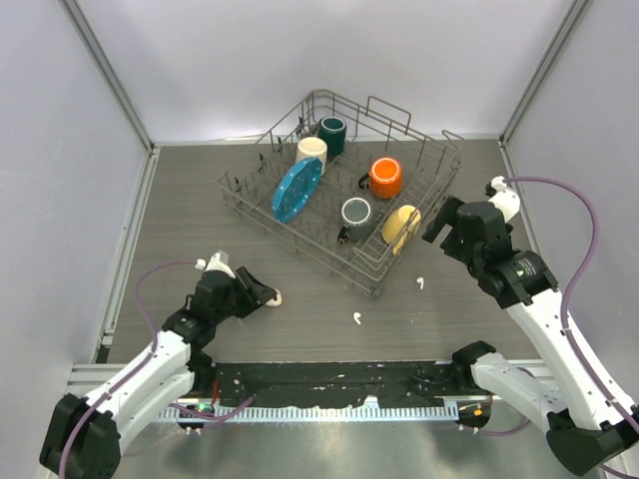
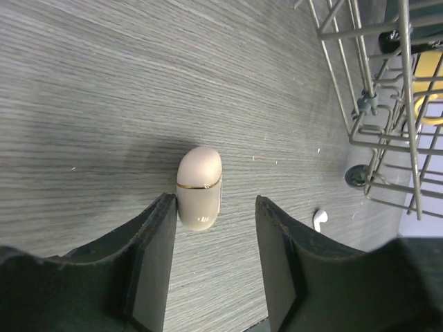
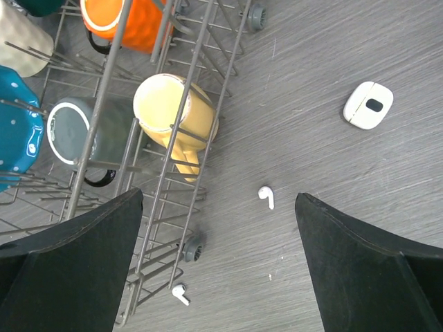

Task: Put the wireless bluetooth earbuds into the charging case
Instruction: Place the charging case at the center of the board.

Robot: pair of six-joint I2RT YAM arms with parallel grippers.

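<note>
A closed cream-beige charging case with a gold band lies on the table between the open fingers of my left gripper, touching the left finger. In the top view the case shows at the tip of my left gripper. Two white earbuds lie loose on the table in front of the rack. Both show in the right wrist view. My right gripper is open and empty, high above them. A white case lies closed further off. No cream-beige earbuds show.
A wire dish rack stands at the back centre, holding a blue plate and teal, cream, orange, grey and yellow mugs. Its near corner is right of the left gripper. A white earbud lies beside it.
</note>
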